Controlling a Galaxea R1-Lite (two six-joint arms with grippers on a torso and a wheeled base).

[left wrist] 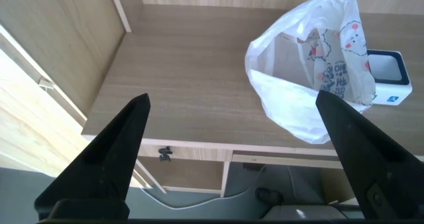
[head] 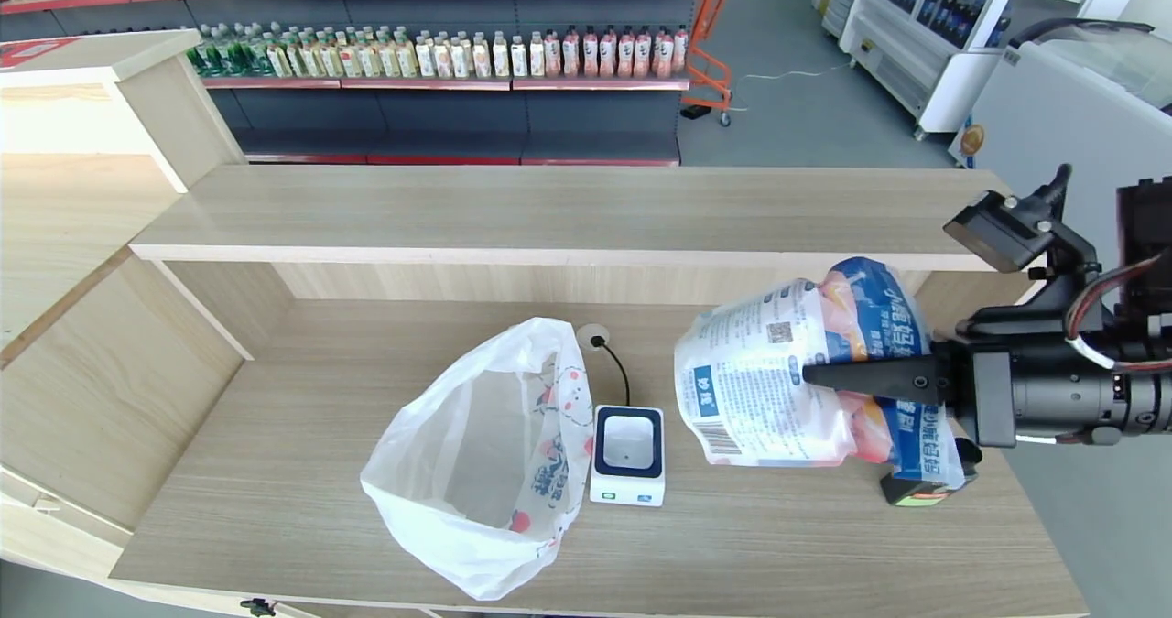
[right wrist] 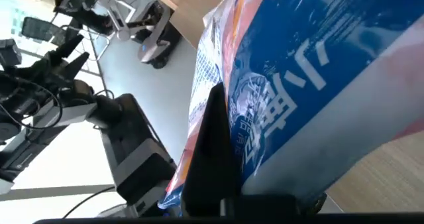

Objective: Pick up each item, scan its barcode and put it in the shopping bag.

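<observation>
My right gripper is shut on a blue, white and orange snack packet, held in the air to the right of the barcode scanner. The packet's barcode sits at its lower left corner, close to the scanner. The same packet presses against one finger in the right wrist view. The white plastic shopping bag stands open on the counter, just left of the scanner. My left gripper hangs open over the counter's front edge, with the bag beyond it.
A small dark box with a green label lies on the counter under the packet. The scanner's cable runs to a hole at the back. A raised wooden ledge borders the counter's far side, and a side wall its left.
</observation>
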